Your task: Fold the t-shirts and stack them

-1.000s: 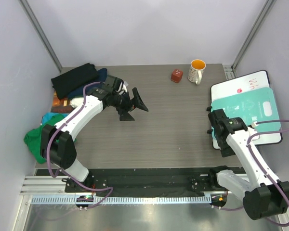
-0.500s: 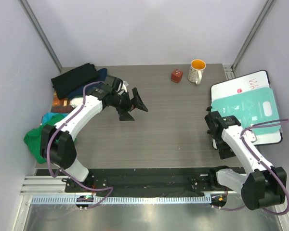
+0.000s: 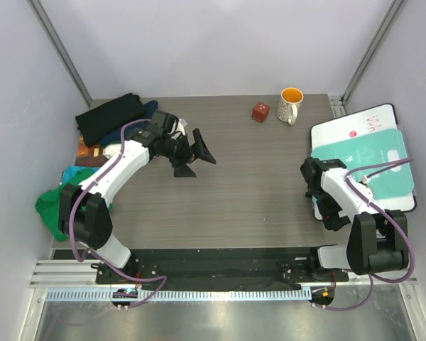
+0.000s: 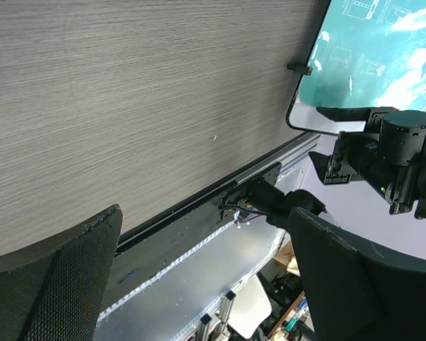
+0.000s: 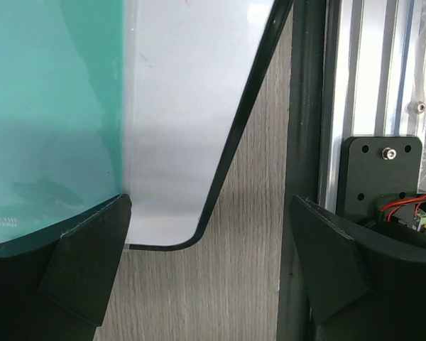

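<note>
The t-shirts lie bunched at the table's far left: a black one (image 3: 108,117) over a navy one (image 3: 148,110), with a teal one (image 3: 74,174) and a green one (image 3: 52,207) nearer the front. My left gripper (image 3: 196,158) hovers over the table right of that heap, open and holding nothing (image 4: 206,284). My right gripper (image 3: 325,202) is open and empty (image 5: 209,277), low over the near left corner of the whiteboard (image 5: 184,106).
A teal flat board (image 3: 369,160) lies on the whiteboard (image 3: 383,117) at the right. An orange-lined mug (image 3: 290,104) and a red cube (image 3: 260,111) stand at the back. A brown book (image 3: 92,153) sits among the shirts. A metal rail (image 5: 309,106) runs along the front edge.
My right arm has folded in, its elbow drawing back toward its base while the gripper stays by the whiteboard corner. My left gripper has stayed in place.
</note>
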You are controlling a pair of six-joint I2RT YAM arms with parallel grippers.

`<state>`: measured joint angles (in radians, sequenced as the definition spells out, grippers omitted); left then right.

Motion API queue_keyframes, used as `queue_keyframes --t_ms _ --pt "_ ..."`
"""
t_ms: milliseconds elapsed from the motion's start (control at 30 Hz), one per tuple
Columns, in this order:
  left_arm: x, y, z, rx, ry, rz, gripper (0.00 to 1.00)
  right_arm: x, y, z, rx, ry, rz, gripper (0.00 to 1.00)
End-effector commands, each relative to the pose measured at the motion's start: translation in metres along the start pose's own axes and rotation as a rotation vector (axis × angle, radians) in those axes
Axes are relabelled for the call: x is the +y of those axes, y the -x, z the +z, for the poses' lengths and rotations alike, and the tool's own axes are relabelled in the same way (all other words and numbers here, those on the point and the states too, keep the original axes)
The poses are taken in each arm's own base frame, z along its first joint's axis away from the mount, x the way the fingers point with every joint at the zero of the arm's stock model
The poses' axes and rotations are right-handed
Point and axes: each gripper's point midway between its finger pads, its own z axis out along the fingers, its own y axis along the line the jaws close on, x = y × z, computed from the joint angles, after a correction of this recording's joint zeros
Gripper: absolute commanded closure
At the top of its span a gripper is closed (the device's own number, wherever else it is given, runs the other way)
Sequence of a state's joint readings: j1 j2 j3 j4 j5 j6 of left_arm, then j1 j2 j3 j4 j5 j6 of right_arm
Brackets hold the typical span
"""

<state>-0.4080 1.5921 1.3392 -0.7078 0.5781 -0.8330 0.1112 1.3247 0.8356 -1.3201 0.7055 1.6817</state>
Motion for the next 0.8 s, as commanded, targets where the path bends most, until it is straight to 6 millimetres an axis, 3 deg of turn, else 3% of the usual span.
queue_keyframes --t_ms 0,200,367,467,767 --pt "-0.011 -0.002 -0.015 -0.012 -0.049 0.040 0.00 0.006 0.014 0.005 -0.026 -0.004 0.066 0.00" --pt "-0.009 0.001 -0.014 -0.008 -0.035 0.039 0.00 0.002 0.026 0.020 -0.050 -0.024 0.121 0.00" --pt "-0.006 0.000 -0.012 0.000 -0.030 0.024 0.00 0.004 0.024 0.030 -0.059 -0.053 0.079 0.00" --pt "-0.005 0.000 -0.013 -0.004 -0.022 0.022 0.00 0.011 0.028 0.032 -0.081 -0.029 0.044 0.00" --pt "-0.002 0.000 -0.009 0.005 -0.012 0.005 0.00 0.055 0.027 0.027 -0.053 0.095 0.042 0.00"
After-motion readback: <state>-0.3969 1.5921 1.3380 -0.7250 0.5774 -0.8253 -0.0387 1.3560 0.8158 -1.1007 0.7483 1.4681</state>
